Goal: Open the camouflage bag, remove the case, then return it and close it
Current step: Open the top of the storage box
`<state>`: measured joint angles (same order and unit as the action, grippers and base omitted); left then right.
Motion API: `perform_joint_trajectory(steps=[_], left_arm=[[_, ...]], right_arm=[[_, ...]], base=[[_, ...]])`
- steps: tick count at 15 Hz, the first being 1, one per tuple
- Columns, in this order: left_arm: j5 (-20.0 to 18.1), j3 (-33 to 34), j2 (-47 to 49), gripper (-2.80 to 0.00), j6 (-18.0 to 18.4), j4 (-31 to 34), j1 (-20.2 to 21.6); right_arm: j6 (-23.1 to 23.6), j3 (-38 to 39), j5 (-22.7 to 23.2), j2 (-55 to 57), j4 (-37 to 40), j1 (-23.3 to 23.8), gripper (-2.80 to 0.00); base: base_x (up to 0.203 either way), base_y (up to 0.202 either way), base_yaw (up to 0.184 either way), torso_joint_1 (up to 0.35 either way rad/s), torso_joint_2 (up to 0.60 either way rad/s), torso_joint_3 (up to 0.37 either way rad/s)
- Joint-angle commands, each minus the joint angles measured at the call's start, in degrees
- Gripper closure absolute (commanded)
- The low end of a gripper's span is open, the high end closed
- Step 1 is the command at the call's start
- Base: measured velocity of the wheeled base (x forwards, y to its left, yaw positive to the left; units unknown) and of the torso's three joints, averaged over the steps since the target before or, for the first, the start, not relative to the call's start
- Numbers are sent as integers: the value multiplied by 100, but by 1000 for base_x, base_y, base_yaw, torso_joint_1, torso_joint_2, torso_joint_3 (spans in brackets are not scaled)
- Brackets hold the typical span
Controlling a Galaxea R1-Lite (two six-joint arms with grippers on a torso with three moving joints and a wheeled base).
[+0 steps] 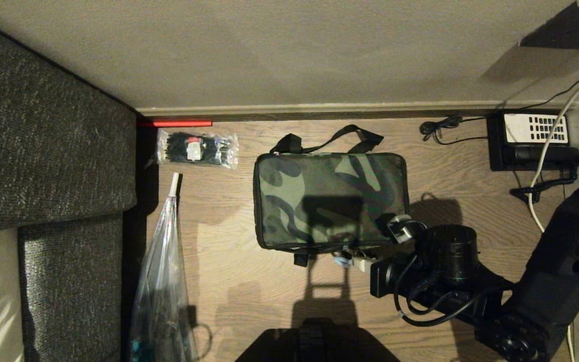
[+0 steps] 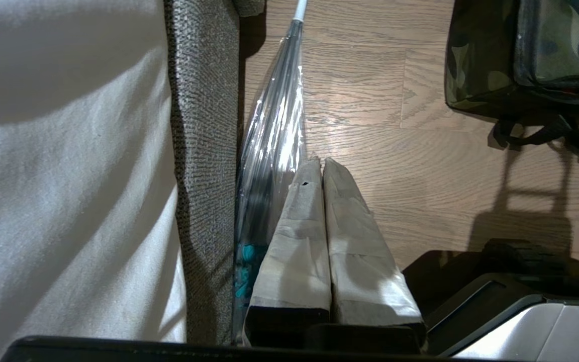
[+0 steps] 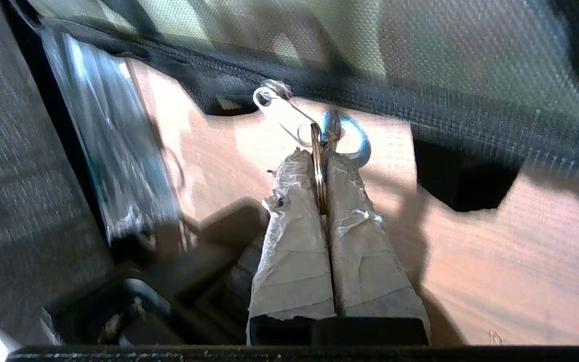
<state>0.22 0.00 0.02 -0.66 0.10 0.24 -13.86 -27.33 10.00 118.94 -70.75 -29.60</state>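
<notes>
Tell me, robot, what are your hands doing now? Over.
Right gripper shut on metal zipper ring of green camouflage fabric bag. Left gripper shut, parked above floor. Bag looks zipped. Nothing blocking.

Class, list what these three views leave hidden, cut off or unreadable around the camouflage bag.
- Case: unseen in all views; the camouflage bag hides its contents.
- Zipper's state: right wrist view blurred, shows only a short stretch.
- Clear plastic umbrella: lower end cut off, head view.
- Telephone labels: too small.

Black right arm (image 1: 470,281) with looped cables; fingers (image 3: 294,241) wrapped in pale tape.
</notes>
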Motion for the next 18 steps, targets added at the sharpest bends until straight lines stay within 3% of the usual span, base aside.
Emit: perform_joint_trajectory(steps=[1, 10, 18], left_arm=[[4, 18, -11, 0, -4, -1, 2], [4, 9, -11, 0, -4, -1, 2], [4, 9, -11, 0, -4, -1, 2]], right_arm=[[-3, 62, 2, -72, -36, 7, 0], [243, 132, 29, -389, 8, 763, 0], [237, 243, 42, -757, 500, 887, 0]], base=[[0, 0, 0, 0, 0, 0], [0, 0, 0, 0, 0, 0], [0, 0, 0, 0, 0, 0]])
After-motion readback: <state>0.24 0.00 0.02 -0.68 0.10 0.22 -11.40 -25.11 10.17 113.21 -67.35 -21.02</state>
